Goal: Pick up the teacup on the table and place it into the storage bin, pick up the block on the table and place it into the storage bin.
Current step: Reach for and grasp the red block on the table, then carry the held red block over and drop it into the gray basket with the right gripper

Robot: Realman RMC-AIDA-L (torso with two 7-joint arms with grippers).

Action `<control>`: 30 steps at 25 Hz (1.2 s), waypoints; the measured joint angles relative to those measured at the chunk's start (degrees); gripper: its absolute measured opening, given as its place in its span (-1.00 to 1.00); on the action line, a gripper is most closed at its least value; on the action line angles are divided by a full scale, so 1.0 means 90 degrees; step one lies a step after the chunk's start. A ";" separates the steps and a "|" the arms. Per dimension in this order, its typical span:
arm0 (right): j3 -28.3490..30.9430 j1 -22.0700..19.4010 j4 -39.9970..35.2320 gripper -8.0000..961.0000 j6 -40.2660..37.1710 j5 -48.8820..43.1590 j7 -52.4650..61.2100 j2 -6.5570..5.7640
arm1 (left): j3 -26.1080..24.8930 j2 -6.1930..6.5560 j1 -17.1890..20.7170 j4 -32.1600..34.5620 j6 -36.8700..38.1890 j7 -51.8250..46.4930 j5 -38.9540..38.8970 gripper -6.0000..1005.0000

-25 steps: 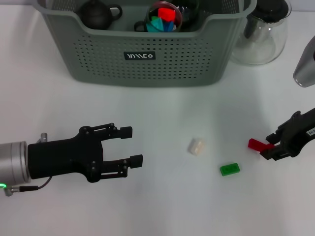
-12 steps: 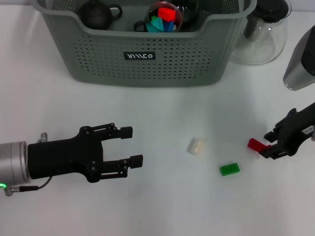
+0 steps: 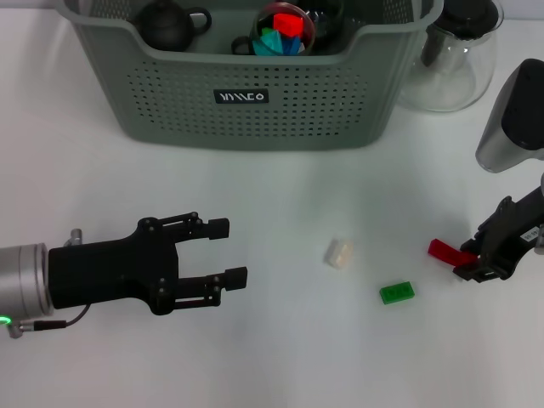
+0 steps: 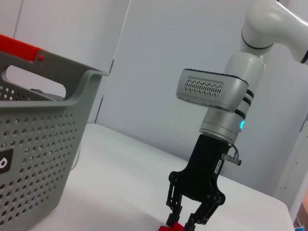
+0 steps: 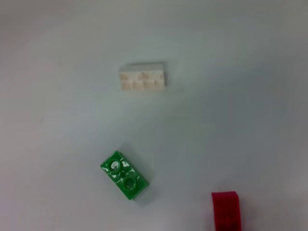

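Head view: my right gripper point(image 3: 466, 260) sits by the worktop's right edge, fingers closing on the red block point(image 3: 442, 250). Against a second ago, that block is still down on the worktop, and my right arm's silver housing has come further in from the right edge. My left gripper point(image 3: 225, 252) is unmoved near the left edge, fingers spread, holding nothing. White block point(image 3: 338, 253) and green block point(image 3: 397, 292) lie where they did, flat on the worktop point(image 3: 280, 195), near each other between my two grippers. Storage bin point(image 3: 252, 76) stands at the far edge, grey-green, perforated, with a black label; inside it are a dark teapot point(image 3: 168, 23) and a cup point(image 3: 287, 27) filled with coloured blocks. Glass pot point(image 3: 450, 55) with a black lid stands just beside the bin's right end. Bare worktop runs between the bin's front wall and the loose blocks.

Left wrist view: storage bin wall point(image 4: 36, 139) with a cut-out handle close by; my right gripper point(image 4: 188, 220) hangs over the worktop, fingers pointing down, closing on the red block point(image 4: 174, 226). White worktop lies bare between bin and gripper.

Right wrist view: white block point(image 5: 142, 77), green block point(image 5: 123, 175) with two studs, and an end of the red block point(image 5: 225, 210), all well apart. My own fingers are out of sight.
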 joint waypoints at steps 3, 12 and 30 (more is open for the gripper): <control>-0.0028 0.0001 -0.0020 -0.26 0.0013 0.0001 0.0038 0.0000 | 0.0000 0.0000 -0.0002 0.0000 -0.0007 0.0000 0.0000 0.52; 0.0044 -0.0092 -0.0318 -0.50 -0.0026 0.0342 0.0036 -0.0001 | 0.0000 0.0000 0.0006 0.0000 -0.0014 0.0012 0.0000 0.52; 0.1489 0.0028 -0.1809 -0.58 0.0278 0.4620 -0.0417 0.0017 | -0.0148 0.0002 0.0016 -0.0001 -0.0012 0.0036 0.0000 0.52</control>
